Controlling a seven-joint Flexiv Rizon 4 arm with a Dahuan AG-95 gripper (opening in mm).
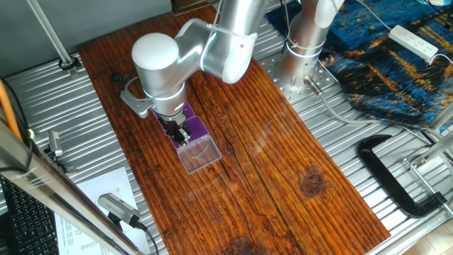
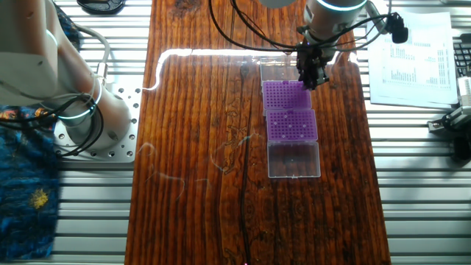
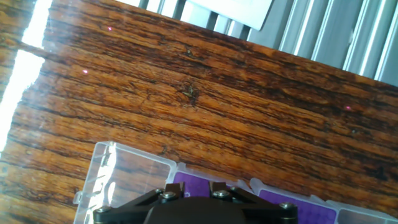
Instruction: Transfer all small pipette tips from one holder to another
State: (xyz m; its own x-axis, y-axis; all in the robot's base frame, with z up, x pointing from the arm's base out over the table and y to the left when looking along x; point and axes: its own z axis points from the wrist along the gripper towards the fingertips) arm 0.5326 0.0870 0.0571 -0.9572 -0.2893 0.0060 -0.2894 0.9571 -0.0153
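Two purple holders lie end to end, the far one [image 2: 283, 97] and the near one [image 2: 292, 125], each with a clear hinged lid folded out flat. Pale dots on the near holder are small pipette tips [image 2: 296, 127]. My gripper [image 2: 312, 76] points down over the right end of the far holder. In the hand view the gripper [image 3: 193, 188] shows only its finger bases, a short gap apart, with purple holder [image 3: 190, 181] and one tiny pale speck between them. The fingertips are hidden, so contact with the holder is unclear.
A clear lid [image 2: 294, 158] lies on the near side of the holders and another [image 2: 276, 70] on the far side. Papers [image 2: 412, 55] lie right of the wooden board [image 2: 199, 147]. The arm base [image 2: 81, 110] stands at the left on a metal slatted table.
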